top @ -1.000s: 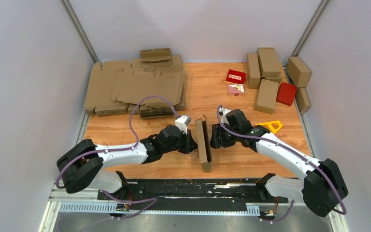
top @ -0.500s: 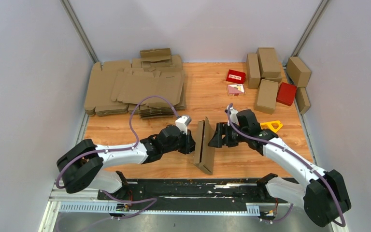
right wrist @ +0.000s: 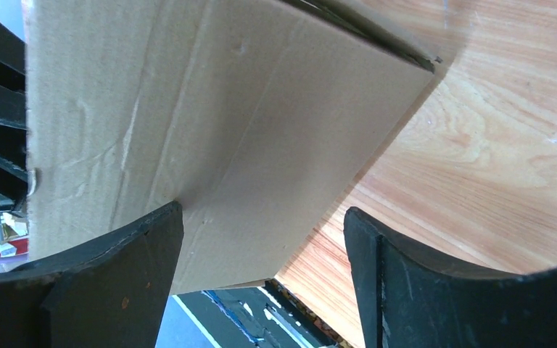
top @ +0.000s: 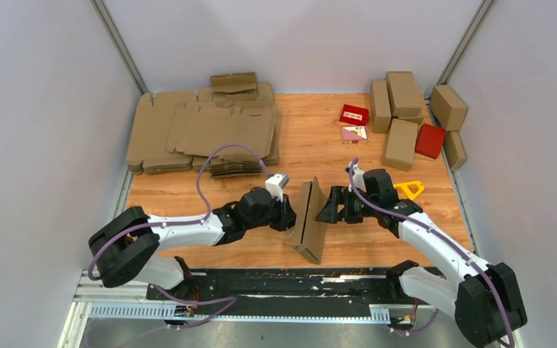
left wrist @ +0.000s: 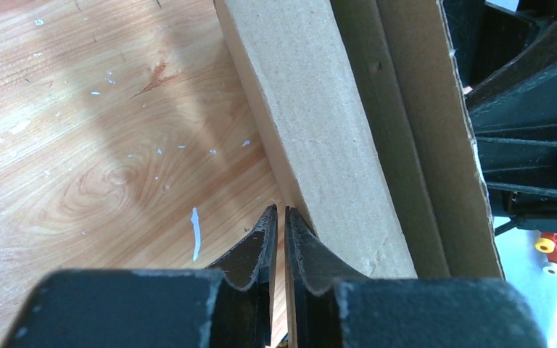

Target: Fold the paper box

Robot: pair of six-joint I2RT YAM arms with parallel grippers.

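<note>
The paper box [top: 309, 221] is found standing on edge, tilted, on the desk [top: 312, 145] at lower centre of the top view. The left claw [top: 288, 216] is clenched on its thin cardboard edge. The right claw [top: 328, 210] is released, spread wide just right of it.

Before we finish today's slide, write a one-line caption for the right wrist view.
The open right gripper faces the brown paper box, which stands tilted on edge on the wooden table.
</note>
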